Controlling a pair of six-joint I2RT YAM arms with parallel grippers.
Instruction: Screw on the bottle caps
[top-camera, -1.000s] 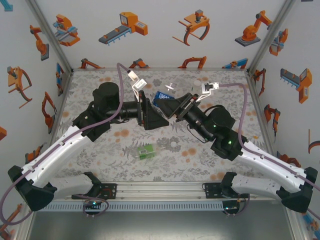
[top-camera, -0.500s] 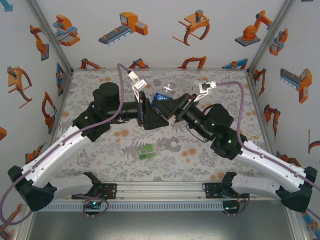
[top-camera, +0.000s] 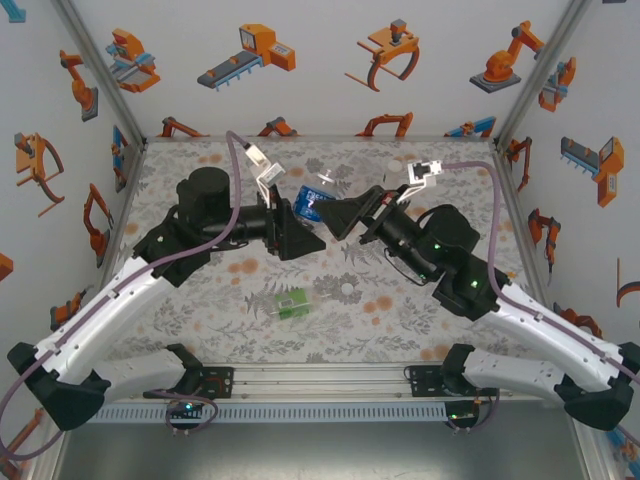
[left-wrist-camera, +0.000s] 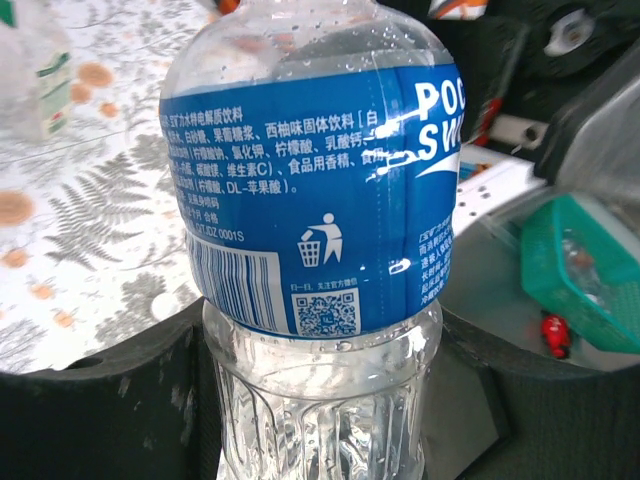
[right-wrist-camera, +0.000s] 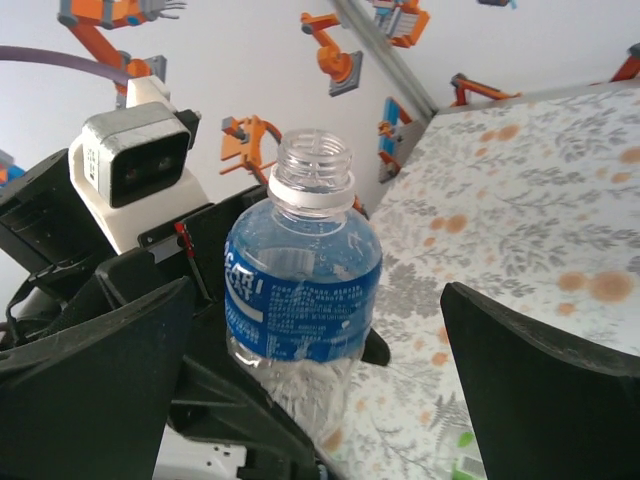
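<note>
Left claw (left-wrist-camera: 322, 410) clenched on the blue-labelled bottle (left-wrist-camera: 320, 200). My dark fingers (left-wrist-camera: 110, 400) press the clear ribbed body just below the label, one on each side. From above, that bottle sits over the far middle of the floral table (top-camera: 230, 320), between my two claws. Base is hidden, but it is held well clear of the table. In my right wrist view it stands roughly upright with a slight tilt. Its neck (right-wrist-camera: 312, 165) is open, threads bare, with a white ring under them. Clear liquid and droplets show inside.

Right claw (right-wrist-camera: 318, 300) released, jaws spread wide. Its two dark fingers (right-wrist-camera: 100, 380) frame the bottle left and right and touch neither side of it. From above, this claw is just to the right of the bottle, tips pointing at it.

Green-labelled bottle (top-camera: 291, 301) is on the table, nearer to me, about centre and well apart from both claws.

The white camera block (right-wrist-camera: 135, 165) of my left wrist sits just left of the bottle neck. A blurred teal mesh basket (left-wrist-camera: 580, 280) shows at the right of my left wrist view.
</note>
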